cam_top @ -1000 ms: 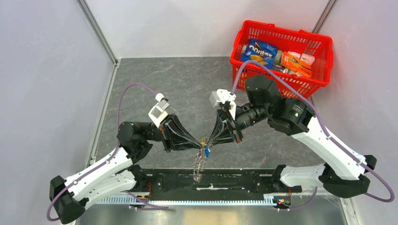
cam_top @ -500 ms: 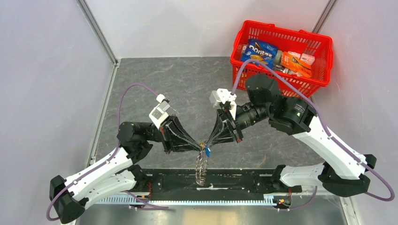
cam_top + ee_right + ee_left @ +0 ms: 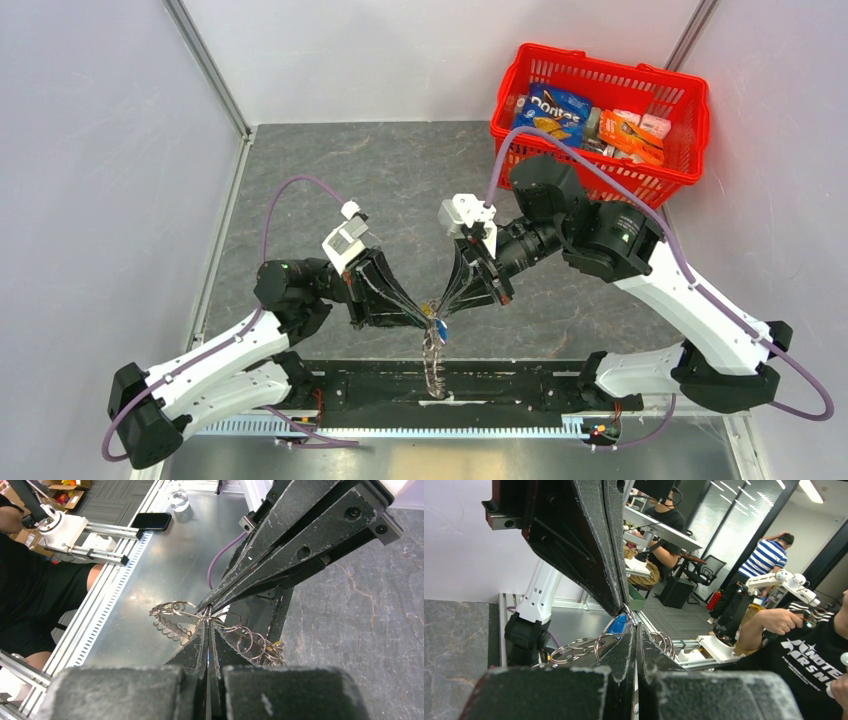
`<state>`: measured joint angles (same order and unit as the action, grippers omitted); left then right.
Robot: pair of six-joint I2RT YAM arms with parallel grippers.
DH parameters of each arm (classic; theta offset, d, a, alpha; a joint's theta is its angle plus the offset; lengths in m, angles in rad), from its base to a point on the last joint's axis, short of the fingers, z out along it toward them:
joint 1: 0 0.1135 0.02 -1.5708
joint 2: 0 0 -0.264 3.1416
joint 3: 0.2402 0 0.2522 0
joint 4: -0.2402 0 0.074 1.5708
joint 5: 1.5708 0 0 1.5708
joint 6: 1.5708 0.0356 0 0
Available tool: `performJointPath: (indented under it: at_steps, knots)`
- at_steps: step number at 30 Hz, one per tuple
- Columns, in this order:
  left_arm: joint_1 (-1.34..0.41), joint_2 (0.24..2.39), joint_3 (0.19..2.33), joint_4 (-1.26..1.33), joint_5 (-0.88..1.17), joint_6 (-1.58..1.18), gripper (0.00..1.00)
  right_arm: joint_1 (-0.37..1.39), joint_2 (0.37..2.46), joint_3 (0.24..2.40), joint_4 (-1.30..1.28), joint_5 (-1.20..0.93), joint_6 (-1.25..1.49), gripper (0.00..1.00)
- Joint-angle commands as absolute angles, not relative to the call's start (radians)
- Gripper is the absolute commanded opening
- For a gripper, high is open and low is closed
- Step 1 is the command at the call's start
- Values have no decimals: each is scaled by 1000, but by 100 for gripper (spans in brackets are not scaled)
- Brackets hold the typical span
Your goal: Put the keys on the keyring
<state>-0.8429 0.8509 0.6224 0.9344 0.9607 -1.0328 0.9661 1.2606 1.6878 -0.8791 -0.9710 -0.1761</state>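
My left gripper (image 3: 428, 316) and right gripper (image 3: 441, 312) meet tip to tip above the near middle of the table. Both are shut. The keyring (image 3: 433, 362) is a limp chain of silvery rings that hangs from the meeting point down over the black rail. The left gripper (image 3: 635, 626) pinches one of its rings (image 3: 574, 650). A key with a blue head (image 3: 616, 625) sits at the right gripper's tips, and it also shows from above (image 3: 441, 325). In the right wrist view the right gripper (image 3: 207, 621) is shut among the rings (image 3: 170, 612), with a yellow tag (image 3: 274, 647) on the chain.
A red basket (image 3: 615, 66) of snack packs stands at the far right corner. A black rail (image 3: 520, 385) and a slotted metal strip run along the near edge. A phone (image 3: 152, 521) lies on the metal bench beyond the table edge.
The left gripper has shifted a little toward the near edge, still tip to tip with the right one. The right arm has swung slightly left. The hanging chain now hangs straighter.
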Motion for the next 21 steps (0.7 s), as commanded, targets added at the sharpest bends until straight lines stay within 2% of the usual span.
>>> performJointPath:
  at_steps: [1,10,21]
  knots:
    - [-864,856,653,1060,991,-1099,2,975,1272,1749,-912,-1021,-256,0]
    - [-893,879,656,1063,1012,-1084,2,977,1333,1856,-1022,-1077,-335,0]
    - [-929,898,669,1066,1041,-1068,2,995,1374,1888,-1072,-1104,-389,0]
